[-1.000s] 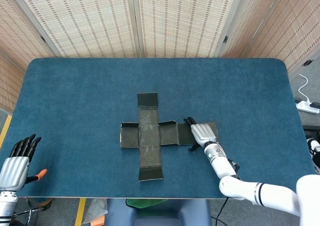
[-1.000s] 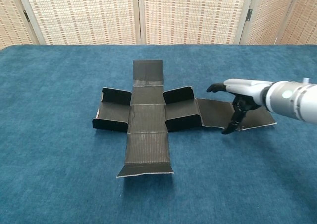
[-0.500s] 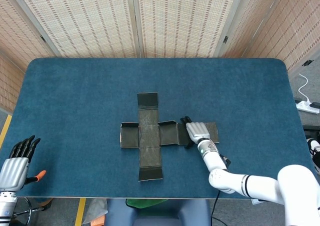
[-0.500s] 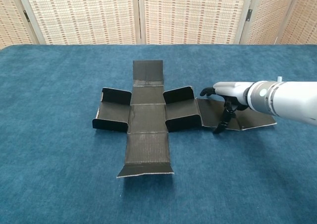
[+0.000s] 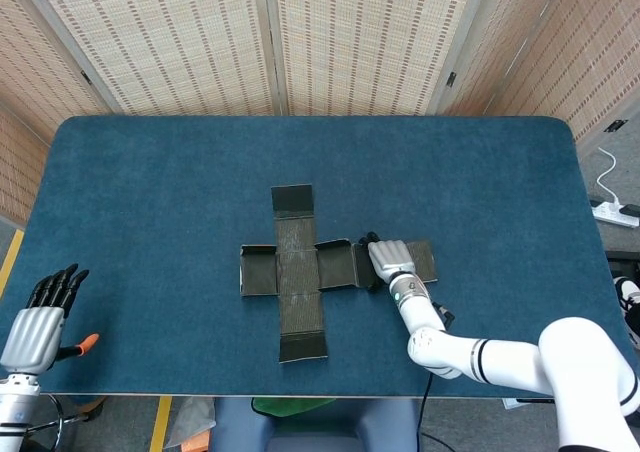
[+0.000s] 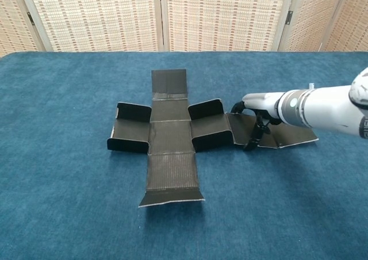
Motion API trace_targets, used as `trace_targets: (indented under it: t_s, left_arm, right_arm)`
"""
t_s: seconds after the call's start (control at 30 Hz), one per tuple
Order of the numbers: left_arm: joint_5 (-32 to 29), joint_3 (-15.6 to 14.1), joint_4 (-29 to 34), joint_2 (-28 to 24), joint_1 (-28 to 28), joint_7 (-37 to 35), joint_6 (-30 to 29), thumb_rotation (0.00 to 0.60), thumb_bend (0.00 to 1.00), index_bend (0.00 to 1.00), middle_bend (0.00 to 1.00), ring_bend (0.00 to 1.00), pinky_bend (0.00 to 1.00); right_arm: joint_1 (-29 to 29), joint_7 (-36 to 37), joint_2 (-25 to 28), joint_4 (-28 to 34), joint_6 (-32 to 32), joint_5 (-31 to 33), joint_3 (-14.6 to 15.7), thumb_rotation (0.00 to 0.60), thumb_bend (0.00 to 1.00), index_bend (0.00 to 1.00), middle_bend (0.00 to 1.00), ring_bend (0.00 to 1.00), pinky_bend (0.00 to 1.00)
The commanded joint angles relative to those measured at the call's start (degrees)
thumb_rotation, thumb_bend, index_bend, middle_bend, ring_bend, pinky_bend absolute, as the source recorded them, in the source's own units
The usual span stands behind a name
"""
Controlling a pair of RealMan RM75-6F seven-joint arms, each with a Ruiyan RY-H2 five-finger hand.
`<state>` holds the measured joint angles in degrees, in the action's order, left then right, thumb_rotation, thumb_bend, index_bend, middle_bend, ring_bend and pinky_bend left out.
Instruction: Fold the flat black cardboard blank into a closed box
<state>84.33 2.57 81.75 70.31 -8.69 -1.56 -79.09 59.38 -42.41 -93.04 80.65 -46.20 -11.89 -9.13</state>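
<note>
- Black cardboard blank (image 5: 298, 270) lying mostly flat mid-worktop (image 5: 150, 192), nudged slightly askew since a second ago.
- Right hand (image 5: 391, 262) slid inward along right flap, spanning its edges, fingers pressing card.
- Left hand (image 5: 40, 312) idle, released, over worktop's near left corner.
- Folding barely begun.

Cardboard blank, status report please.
Right hand on the blank's right flap, grip unclear. Left hand open, over the table's near left corner. Blank mostly flat, barely folded. Nothing in the way.
</note>
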Motion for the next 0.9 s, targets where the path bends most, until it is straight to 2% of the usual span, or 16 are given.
trace_targets:
  t_s: [0.03,0.13,0.2,0.33,0.37,0.43,0.5,0.6,0.73,0.8,0.9]
  left_arm:
    - [1.5,1.8,-2.2,2.0,-2.5,-1.0,0.4,0.600,0.20,0.17,0.12,0.26,0.24]
    - [2.2,3.6,-5.4,5.2,-6.1,-1.7,2.2,0.600,0.23,0.28,0.25,0.52,0.52]
    - [1.8,4.7,-7.4,7.4,-9.2,-2.3,5.6,0.600,0.24,0.32,0.29,0.61,0.63]
    - [-0.4,6.7,-11.9,12.2,-15.3,1.1,12.8,0.600,0.26,0.33,0.30,0.69,0.71]
    - [-0.7,7.1,-13.3,13.7,-16.3,1.9,13.4,0.600,0.27,0.33,0.31,0.70,0.72]
    - [-0.5,8.1,-17.3,17.7,-18.3,2.2,13.0,0.600,0.36,0.37,0.38,0.74,0.72]
    - [-0.5,7.9,-20.2,20.1,-19.7,2.5,13.9,0.600,0.39,0.38,0.40,0.75,0.73]
    - [-1.6,7.6,-22.4,22.4,-21.7,4.2,17.1,0.600,0.33,0.30,0.33,0.73,0.73]
    - [-4.5,7.9,-22.4,24.1,-23.8,9.1,21.5,0.600,0.22,0.06,0.10,0.64,0.78]
    - [-5.9,8.2,-22.9,25.3,-24.8,10.8,23.1,0.600,0.21,0.00,0.03,0.61,0.81]
    - [-7.0,8.4,-24.8,27.4,-25.9,12.7,23.8,0.600,0.20,0.00,0.00,0.59,0.82]
  right_arm:
    - [-0.6,2.2,1.2,1.6,0.0,-2.0,-0.4,0.600,0.29,0.34,0.37,0.72,1.00]
    - [-1.5,4.5,1.9,2.7,0.0,-4.7,-0.5,0.600,0.30,0.37,0.42,0.72,1.00]
    - [-2.1,6.0,2.2,3.5,0.0,-6.8,-0.4,0.600,0.30,0.37,0.44,0.72,1.00]
    - [-3.0,7.7,2.3,4.9,-1.7,-11.2,0.3,0.600,0.31,0.38,0.45,0.72,1.00]
    - [-3.1,7.8,2.2,5.2,-2.3,-12.1,0.5,0.600,0.31,0.38,0.45,0.72,1.00]
    - [-3.3,7.4,1.4,4.9,-4.7,-13.8,1.2,0.600,0.30,0.39,0.45,0.72,1.00]
    - [-3.4,6.2,0.7,4.8,-6.9,-15.2,2.1,0.600,0.30,0.39,0.45,0.72,1.00]
    - [-3.6,5.2,-0.2,4.9,-8.8,-16.0,2.5,0.600,0.30,0.39,0.45,0.72,1.00]
    - [-3.6,4.8,-0.8,5.1,-9.4,-16.5,2.4,0.600,0.30,0.39,0.44,0.72,1.00]
    - [-3.7,4.6,-1.1,4.9,-9.9,-17.0,2.3,0.600,0.30,0.39,0.44,0.72,1.00]
    - [-4.0,4.6,-1.3,5.4,-10.1,-17.6,2.3,0.600,0.30,0.39,0.44,0.72,1.00]
